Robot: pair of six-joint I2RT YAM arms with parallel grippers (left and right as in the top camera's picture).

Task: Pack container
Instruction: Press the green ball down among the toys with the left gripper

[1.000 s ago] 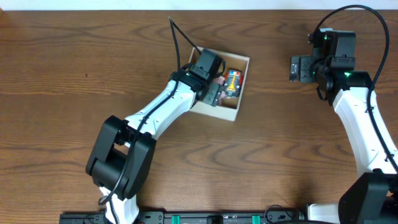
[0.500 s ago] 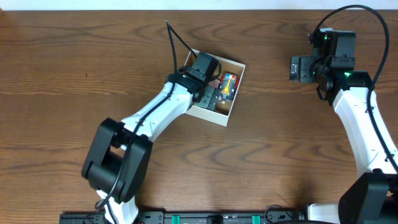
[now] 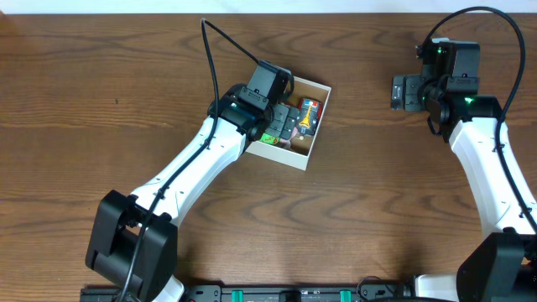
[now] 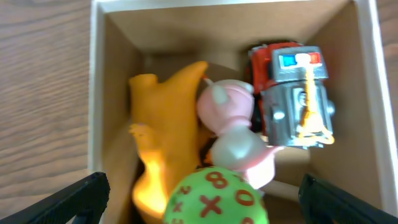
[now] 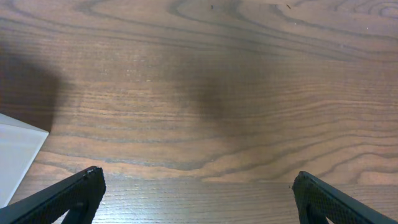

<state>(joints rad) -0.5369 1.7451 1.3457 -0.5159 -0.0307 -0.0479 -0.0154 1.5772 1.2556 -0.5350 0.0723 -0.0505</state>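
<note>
The container point(image 3: 321, 118) is a small white box with a brown inside, at the table's upper middle. In the left wrist view its wall point(image 4: 97, 93) frames a red and grey toy truck point(image 4: 292, 93), a pink toy point(image 4: 230, 118), an orange toy point(image 4: 165, 124) and a green ball with red signs point(image 4: 214, 199). My left gripper point(image 3: 281, 124) hovers over the box's left part, open point(image 4: 202, 190), its fingers wide on either side of the ball and not touching it. My right gripper point(image 3: 403, 92) is open and empty over bare wood point(image 5: 199, 186), well to the right of the box.
The brown wooden table point(image 3: 101, 101) lies all around the box. The left arm's black cable point(image 3: 220, 42) arcs above the box. A white corner point(image 5: 15, 155) shows at the left edge of the right wrist view.
The box slid a little left, then stayed. My left arm drew back up over the box, and the green ball now shows inside it. The right arm has not moved.
</note>
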